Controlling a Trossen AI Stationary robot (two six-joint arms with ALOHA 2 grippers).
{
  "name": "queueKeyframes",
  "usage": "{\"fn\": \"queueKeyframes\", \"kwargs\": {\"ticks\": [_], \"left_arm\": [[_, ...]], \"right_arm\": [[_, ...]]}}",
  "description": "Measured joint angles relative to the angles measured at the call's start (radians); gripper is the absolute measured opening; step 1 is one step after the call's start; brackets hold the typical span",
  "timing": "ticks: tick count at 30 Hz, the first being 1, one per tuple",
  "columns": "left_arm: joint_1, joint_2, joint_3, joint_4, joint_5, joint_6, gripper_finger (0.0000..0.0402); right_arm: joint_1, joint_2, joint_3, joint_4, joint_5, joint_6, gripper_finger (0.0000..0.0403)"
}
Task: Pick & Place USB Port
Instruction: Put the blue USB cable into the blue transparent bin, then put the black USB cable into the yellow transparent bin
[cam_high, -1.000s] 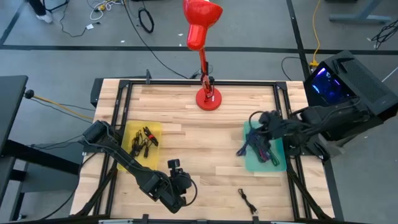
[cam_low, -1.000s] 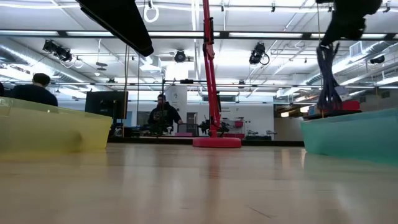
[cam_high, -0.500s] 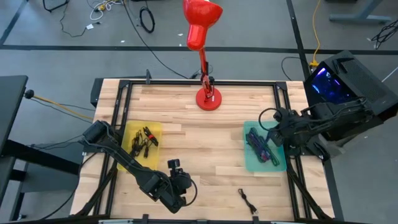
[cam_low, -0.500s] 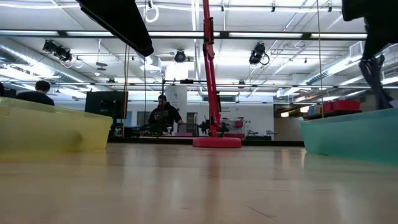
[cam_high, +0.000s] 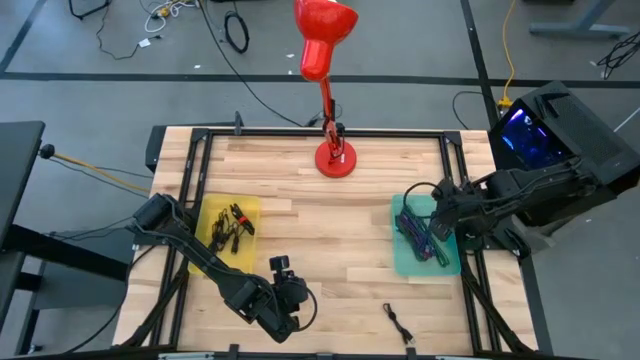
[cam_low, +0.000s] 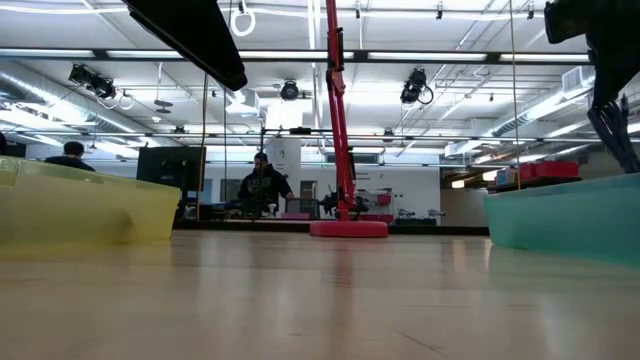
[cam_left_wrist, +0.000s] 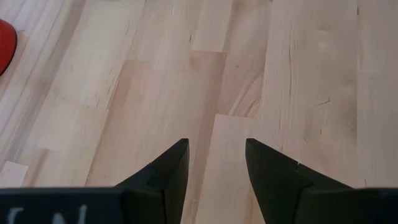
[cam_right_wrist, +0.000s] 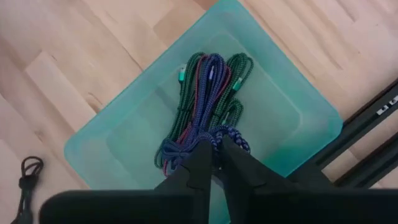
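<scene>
A bundle of blue braided cables hangs over green and red ones in the teal tray (cam_right_wrist: 283, 127), which sits at the table's right side (cam_high: 450, 262). My right gripper (cam_right_wrist: 215, 146) holds the bundle's near end with its fingers shut, and it shows above the tray (cam_high: 437, 208) in the high view. My left gripper (cam_left_wrist: 216, 152) waits open over bare wood near the table's near edge (cam_high: 288, 282). A loose black cable (cam_high: 400, 323) lies on the table near the near edge. My right gripper points down at the blue loops (cam_right_wrist: 229, 132) at the end of the bundle. It still holds the cables. The bundle hangs from my right gripper, over the tray.
A yellow tray (cam_high: 215, 215) with black cables sits at the table's left side. The red lamp's base (cam_high: 334, 158) stands at the far edge in the middle. Bare wood lies between the two trays. People sit in the room beyond the table.
A second ago the cable bundle hung from my right gripper above the teal tray's left part. The bundle still hangs from the gripper. The gripper moved toward the table's right edge, then came back a little toward the tray's middle.
</scene>
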Motion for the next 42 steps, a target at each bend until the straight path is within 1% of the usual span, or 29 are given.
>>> {"fn": "queueKeyframes", "kwargs": {"ticks": [4, 11, 15, 17, 19, 23, 26, 30, 34, 38, 42], "left_arm": [[0.000, 0.000, 0.000, 0.000, 0.000, 0.000, 0.0165], [0.000, 0.000, 0.000, 0.000, 0.000, 0.000, 0.0165], [0.000, 0.000, 0.000, 0.000, 0.000, 0.000, 0.0165], [0.000, 0.000, 0.000, 0.000, 0.000, 0.000, 0.0165], [0.000, 0.000, 0.000, 0.000, 0.000, 0.000, 0.0165], [0.000, 0.000, 0.000, 0.000, 0.000, 0.000, 0.0165], [0.000, 0.000, 0.000, 0.000, 0.000, 0.000, 0.0165], [0.000, 0.000, 0.000, 0.000, 0.000, 0.000, 0.0165], [0.000, 0.000, 0.000, 0.000, 0.000, 0.000, 0.0165], [0.000, 0.000, 0.000, 0.001, 0.000, 0.000, 0.0165], [0.000, 0.000, 0.000, 0.006, 0.000, 0.000, 0.0165]], "right_arm": [[0.000, 0.025, 0.000, 0.004, 0.002, -0.009, 0.0066], [0.000, 0.028, 0.000, 0.024, 0.074, -0.055, 0.0144], [0.000, 0.028, 0.000, 0.033, 0.138, -0.052, 0.0179], [0.000, 0.028, 0.000, 0.097, 0.121, -0.040, 0.0191], [0.003, 0.033, 0.000, 0.199, 0.050, -0.041, 0.0199], [0.054, 0.091, -0.040, 0.420, -0.130, -0.074, 0.0201], [0.117, 0.173, -0.074, 0.526, -0.198, -0.037, 0.0194], [0.221, 0.316, -0.111, 0.642, -0.269, 0.018, 0.0183], [0.325, 0.450, -0.111, 0.807, -0.306, 0.064, 0.0174], [0.408, 0.547, -0.111, 0.977, -0.310, 0.115, 0.0166], [0.471, 0.635, -0.111, 1.023, -0.309, 0.167, 0.0157]]}}
